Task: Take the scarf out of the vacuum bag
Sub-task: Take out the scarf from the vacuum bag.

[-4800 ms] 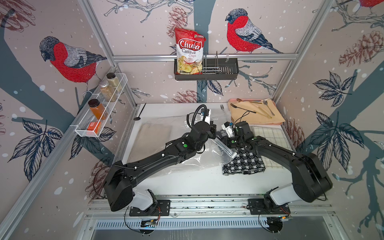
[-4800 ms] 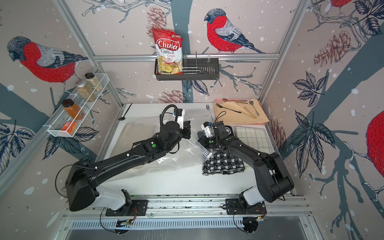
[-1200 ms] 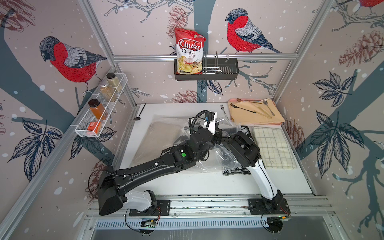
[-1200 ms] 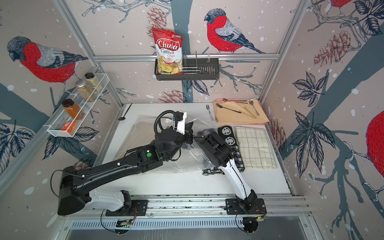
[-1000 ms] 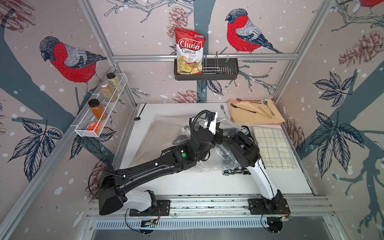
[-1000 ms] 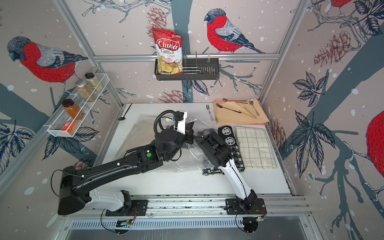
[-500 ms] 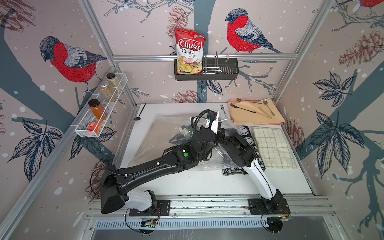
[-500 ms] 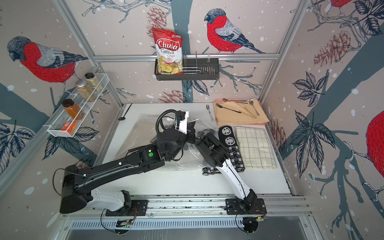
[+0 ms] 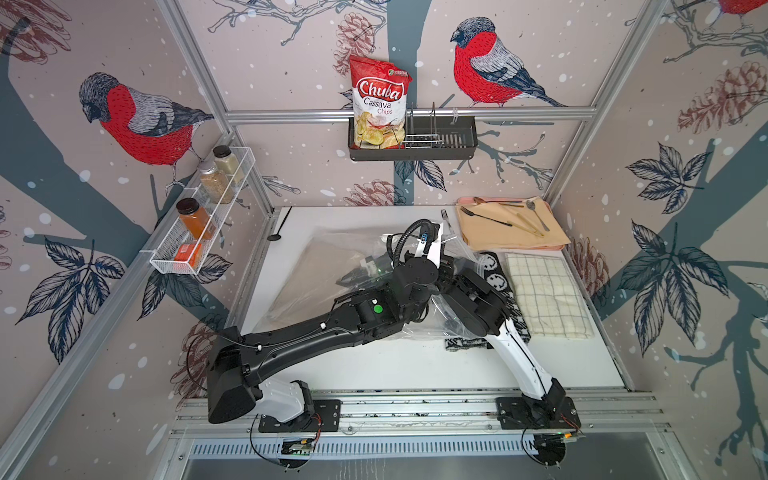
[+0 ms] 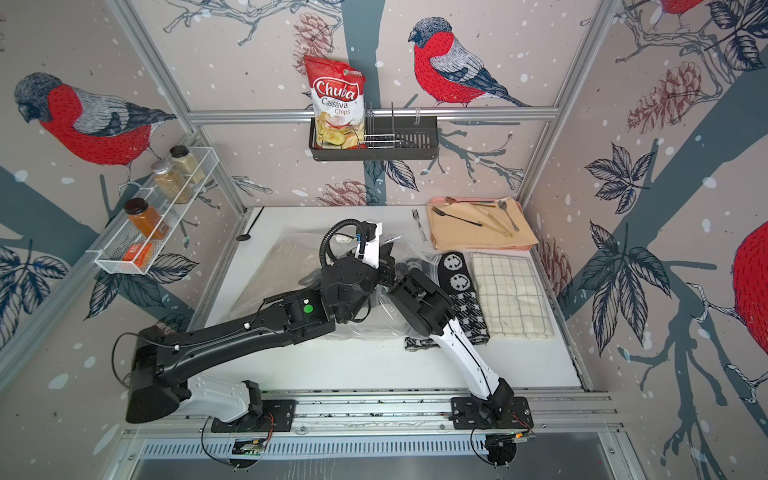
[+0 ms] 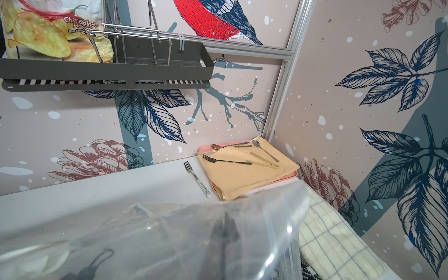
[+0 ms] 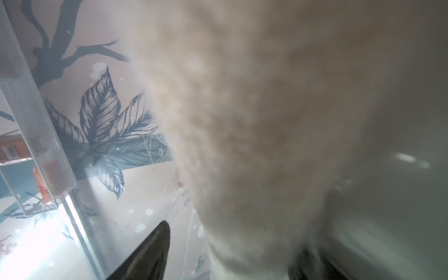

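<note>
Tan scarf (image 12: pixel 266 121) lies inside the vacuum bag (image 9: pixel 316 274) on the surface (image 9: pixel 374 365), between the spread-apart right pincer (image 12: pixel 235 237) tips, while the left pincer (image 11: pixel 224 232), pinched together, holds the bag's top up.

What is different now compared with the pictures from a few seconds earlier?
The right arm folded in and pushed the right gripper into the vacuum bag; its jaws now stand apart around the beige cloth inside. The left gripper stayed shut on the bag's upper sheet. The black-and-white knit and checked cloth lie as before.
</note>
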